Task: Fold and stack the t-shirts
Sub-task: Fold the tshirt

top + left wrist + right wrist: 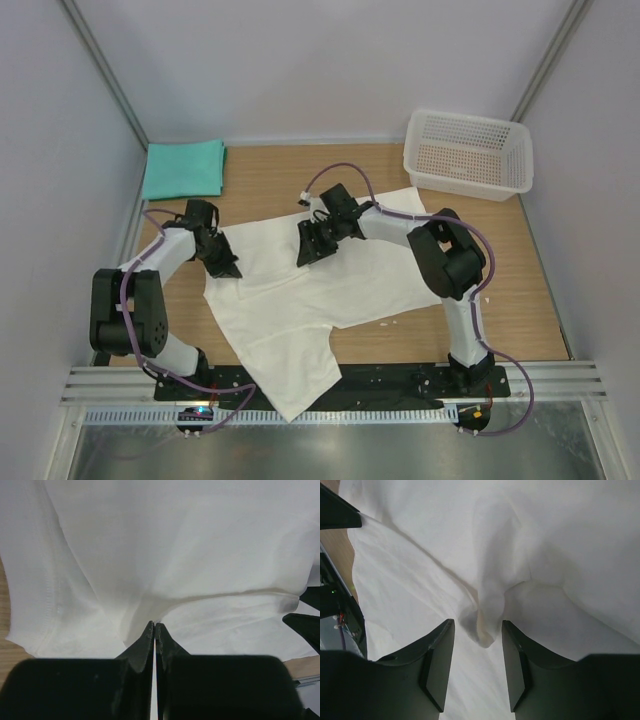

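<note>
The white t-shirt (300, 300) lies spread over the middle of the table, one part hanging over the near edge. No red print shows. My left gripper (225, 268) is at its left edge, shut on a pinch of the white cloth (175, 545); creases run into the fingertips (155, 625). My right gripper (308, 252) stands over the shirt's upper middle, open, with a raised fold of cloth (487, 605) loose between its fingers (477, 625). The teal-green t-shirt (183, 168) lies folded at the back left corner, away from both grippers.
A white mesh basket (468, 153) stands at the back right. Bare wooden table (500, 300) shows right of the shirt. Grey walls close in on three sides, and a metal rail (560, 375) runs along the near edge.
</note>
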Robot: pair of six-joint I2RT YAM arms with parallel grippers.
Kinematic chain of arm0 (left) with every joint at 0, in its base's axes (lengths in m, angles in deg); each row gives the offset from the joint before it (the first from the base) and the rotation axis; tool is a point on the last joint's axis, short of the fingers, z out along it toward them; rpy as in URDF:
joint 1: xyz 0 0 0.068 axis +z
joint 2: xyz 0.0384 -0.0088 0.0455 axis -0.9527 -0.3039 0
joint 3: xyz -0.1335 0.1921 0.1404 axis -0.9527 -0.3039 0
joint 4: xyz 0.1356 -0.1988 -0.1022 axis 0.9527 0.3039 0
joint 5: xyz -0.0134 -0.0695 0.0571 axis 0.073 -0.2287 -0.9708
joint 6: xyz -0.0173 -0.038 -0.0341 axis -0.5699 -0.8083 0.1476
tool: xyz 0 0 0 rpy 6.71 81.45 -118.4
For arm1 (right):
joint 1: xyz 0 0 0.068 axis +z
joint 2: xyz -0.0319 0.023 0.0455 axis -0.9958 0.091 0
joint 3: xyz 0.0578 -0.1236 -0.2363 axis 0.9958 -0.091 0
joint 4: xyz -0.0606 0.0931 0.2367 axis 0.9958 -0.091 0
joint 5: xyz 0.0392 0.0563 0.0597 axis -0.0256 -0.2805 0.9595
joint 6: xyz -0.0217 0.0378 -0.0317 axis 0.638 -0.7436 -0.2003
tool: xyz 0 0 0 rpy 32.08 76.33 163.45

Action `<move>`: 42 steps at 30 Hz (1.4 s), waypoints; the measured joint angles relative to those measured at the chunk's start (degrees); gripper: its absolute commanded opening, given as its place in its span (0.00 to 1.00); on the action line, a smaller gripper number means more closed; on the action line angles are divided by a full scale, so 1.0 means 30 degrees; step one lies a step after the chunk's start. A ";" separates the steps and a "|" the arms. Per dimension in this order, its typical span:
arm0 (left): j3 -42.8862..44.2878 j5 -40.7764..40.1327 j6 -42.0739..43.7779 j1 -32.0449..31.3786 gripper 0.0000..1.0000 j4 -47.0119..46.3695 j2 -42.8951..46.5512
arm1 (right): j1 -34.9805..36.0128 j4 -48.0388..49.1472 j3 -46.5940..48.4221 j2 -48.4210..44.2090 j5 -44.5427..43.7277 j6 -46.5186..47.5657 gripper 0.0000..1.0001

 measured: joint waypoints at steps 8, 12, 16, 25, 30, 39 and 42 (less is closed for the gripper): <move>-0.0372 0.0510 -0.0080 -0.0073 0.00 -0.0153 -0.0153 | 0.0109 0.0685 -0.0721 -0.0663 0.0226 -0.0423 0.44; -0.0372 0.0634 -0.0080 -0.0138 0.00 -0.0240 -0.0211 | 0.0175 0.0758 -0.0954 -0.1158 -0.0022 -0.0423 0.44; -0.0372 0.0641 -0.0080 -0.0146 0.00 -0.0291 -0.0277 | 0.0255 0.0699 -0.0954 -0.1530 -0.0277 -0.0328 0.46; -0.0379 0.0765 -0.0080 -0.0204 0.00 -0.0379 -0.0357 | 0.0313 0.0386 -0.0947 -0.1639 -0.0590 0.0087 0.43; -0.0379 0.0772 -0.0080 -0.0211 0.00 -0.0386 -0.0364 | 0.0423 0.0452 -0.0867 -0.1552 -0.0466 0.0073 0.41; -0.0379 0.0772 -0.0080 -0.0219 0.00 -0.0379 -0.0364 | 0.0459 0.0583 -0.0787 -0.0816 -0.0175 0.0080 0.39; -0.0379 0.0772 -0.0080 -0.0219 0.00 -0.0379 -0.0364 | 0.0466 0.0576 -0.0780 -0.0546 -0.0168 0.0080 0.36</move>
